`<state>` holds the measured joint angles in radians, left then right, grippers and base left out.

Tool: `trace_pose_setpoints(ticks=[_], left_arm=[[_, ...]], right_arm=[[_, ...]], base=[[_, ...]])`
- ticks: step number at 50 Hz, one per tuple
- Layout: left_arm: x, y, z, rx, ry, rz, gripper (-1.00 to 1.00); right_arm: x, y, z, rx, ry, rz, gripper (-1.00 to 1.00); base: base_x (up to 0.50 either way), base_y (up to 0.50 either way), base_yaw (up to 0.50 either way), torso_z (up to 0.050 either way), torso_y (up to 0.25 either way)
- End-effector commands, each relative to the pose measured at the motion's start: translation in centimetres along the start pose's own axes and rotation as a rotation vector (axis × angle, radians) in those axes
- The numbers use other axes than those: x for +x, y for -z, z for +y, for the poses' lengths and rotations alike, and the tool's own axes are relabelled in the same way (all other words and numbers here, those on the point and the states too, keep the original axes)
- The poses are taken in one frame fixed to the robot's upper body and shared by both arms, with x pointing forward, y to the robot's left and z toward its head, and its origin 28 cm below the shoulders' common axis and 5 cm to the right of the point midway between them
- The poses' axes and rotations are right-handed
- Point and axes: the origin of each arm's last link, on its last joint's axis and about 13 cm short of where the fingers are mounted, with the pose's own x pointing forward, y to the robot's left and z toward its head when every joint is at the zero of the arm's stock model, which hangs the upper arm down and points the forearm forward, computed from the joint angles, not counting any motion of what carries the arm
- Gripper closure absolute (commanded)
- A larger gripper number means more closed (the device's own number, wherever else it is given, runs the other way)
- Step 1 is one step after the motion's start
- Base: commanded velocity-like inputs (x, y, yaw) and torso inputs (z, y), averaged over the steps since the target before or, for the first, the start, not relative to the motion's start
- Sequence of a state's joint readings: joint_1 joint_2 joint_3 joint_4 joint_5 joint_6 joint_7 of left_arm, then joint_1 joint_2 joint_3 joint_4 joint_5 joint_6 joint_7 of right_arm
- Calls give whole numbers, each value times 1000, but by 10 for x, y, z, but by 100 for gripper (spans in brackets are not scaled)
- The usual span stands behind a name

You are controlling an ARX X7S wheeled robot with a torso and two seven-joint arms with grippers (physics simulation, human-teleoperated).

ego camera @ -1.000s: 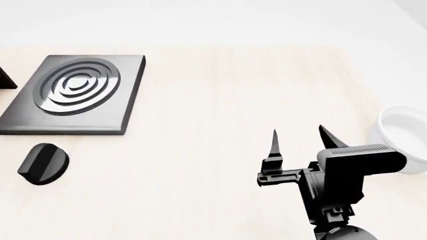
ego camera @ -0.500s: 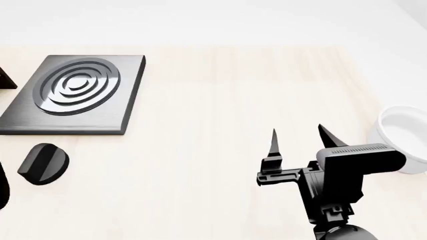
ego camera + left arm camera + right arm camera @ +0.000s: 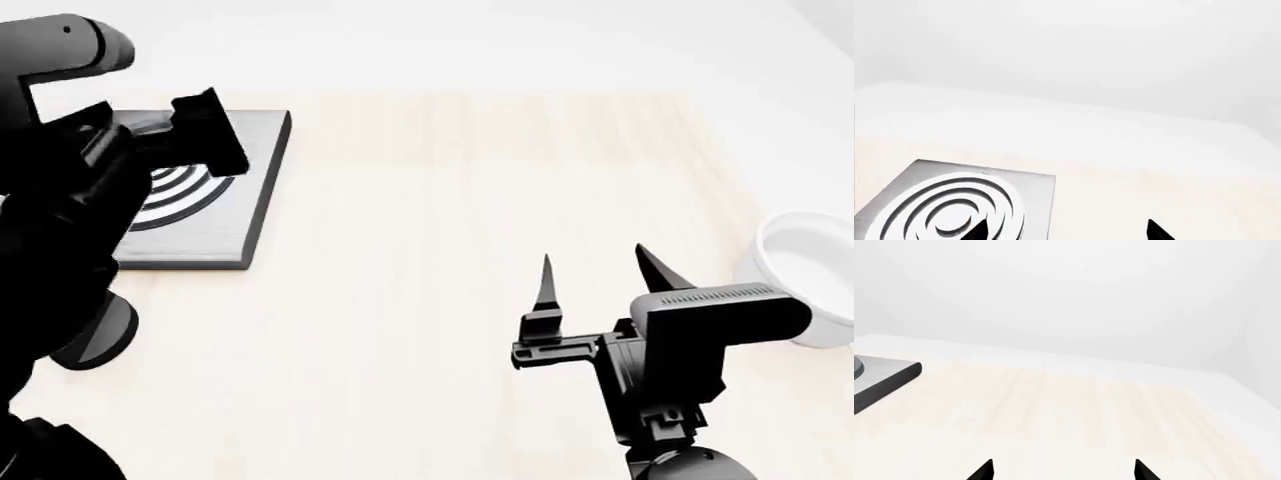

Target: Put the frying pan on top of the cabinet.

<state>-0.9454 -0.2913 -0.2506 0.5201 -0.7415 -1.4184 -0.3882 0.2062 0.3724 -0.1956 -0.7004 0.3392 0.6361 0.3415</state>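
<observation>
The frying pan and the cabinet are not in any current view. My left arm (image 3: 67, 200) fills the left of the head view, over the grey burner plate (image 3: 260, 190). In the left wrist view my left gripper (image 3: 1067, 233) is open and empty, one fingertip (image 3: 978, 231) over the burner plate (image 3: 954, 200), the other over bare table. My right gripper (image 3: 597, 270) is open and empty above the light wooden table (image 3: 427, 200), right of the middle. It is also open in the right wrist view (image 3: 1063, 470).
A white bowl (image 3: 801, 270) stands at the table's right edge, just right of the right gripper. A black knob-like object (image 3: 104, 340) lies in front of the burner plate, partly hidden by the left arm. The plate's corner shows in the right wrist view (image 3: 884, 377).
My left arm has come up into the head view from the lower left and now covers much of the burner plate and knob. The right gripper has hardly moved.
</observation>
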Motion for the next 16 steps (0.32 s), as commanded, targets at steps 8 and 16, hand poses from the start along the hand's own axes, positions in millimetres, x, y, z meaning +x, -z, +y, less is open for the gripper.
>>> trace_pose_setpoints(ticks=[8,16], left_arm=[[-36,59,-18,24,198,24,-100],[-33,66,-17,14,192,46,-100]], right_arm=[[2,-3,1,-18,2,-4,-100],[3,-6,1,-23,3,-13,-100]], base=[[0,0,0,0,0],[0,0,0,0,0]])
